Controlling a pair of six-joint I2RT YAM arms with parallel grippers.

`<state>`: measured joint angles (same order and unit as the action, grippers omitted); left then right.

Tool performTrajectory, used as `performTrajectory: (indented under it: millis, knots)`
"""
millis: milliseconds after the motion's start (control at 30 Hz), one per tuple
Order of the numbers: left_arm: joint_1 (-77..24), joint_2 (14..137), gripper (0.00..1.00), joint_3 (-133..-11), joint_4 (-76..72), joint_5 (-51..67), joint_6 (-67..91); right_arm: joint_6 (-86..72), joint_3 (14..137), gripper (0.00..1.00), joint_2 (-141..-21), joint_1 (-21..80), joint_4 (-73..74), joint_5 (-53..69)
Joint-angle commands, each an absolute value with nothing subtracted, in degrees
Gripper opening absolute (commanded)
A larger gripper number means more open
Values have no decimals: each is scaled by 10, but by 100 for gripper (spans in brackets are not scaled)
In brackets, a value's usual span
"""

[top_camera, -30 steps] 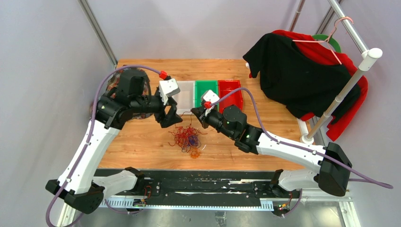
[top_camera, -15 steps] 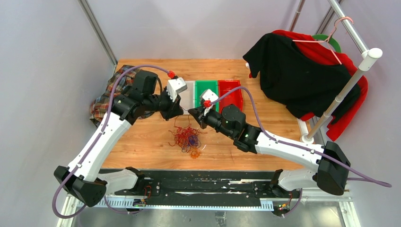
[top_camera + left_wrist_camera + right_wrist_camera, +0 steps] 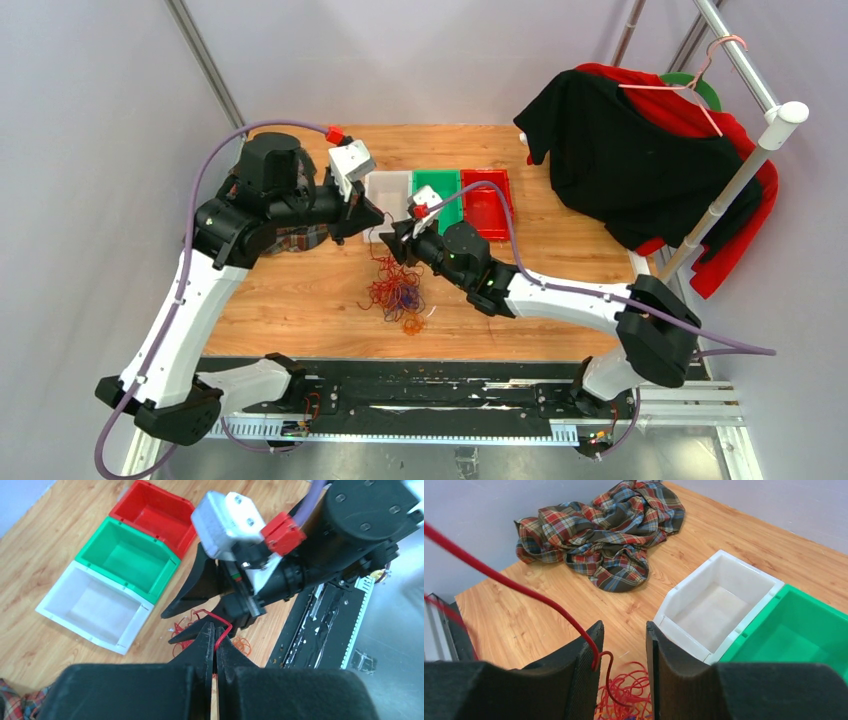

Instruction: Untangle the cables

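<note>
While left gripper (image 3: 215,630) clamps red cable (image 3: 223,622), right gripper (image 3: 624,632) jaws apart, strand against one finger (image 3: 585,666); tangle (image 3: 398,293) beneath.

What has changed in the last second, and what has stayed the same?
The left gripper swung over to the right gripper and closed on the red cable held there; the right gripper then opened its jaws. The cable tangle, white bin, green bin and red bin stayed in place.
</note>
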<state>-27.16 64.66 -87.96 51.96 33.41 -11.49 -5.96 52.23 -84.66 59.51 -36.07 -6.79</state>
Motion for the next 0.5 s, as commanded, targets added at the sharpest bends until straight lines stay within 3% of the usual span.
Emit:
performTrajectory:
  millis: [0,467]
  knots:
    - [-276,646,1,-936,556,356,-111,-86,544,36,-877,599,-411,-102]
    - [-276,714,0,-1214,578,267,-151,-136,466,38,-940,602,-470,-124]
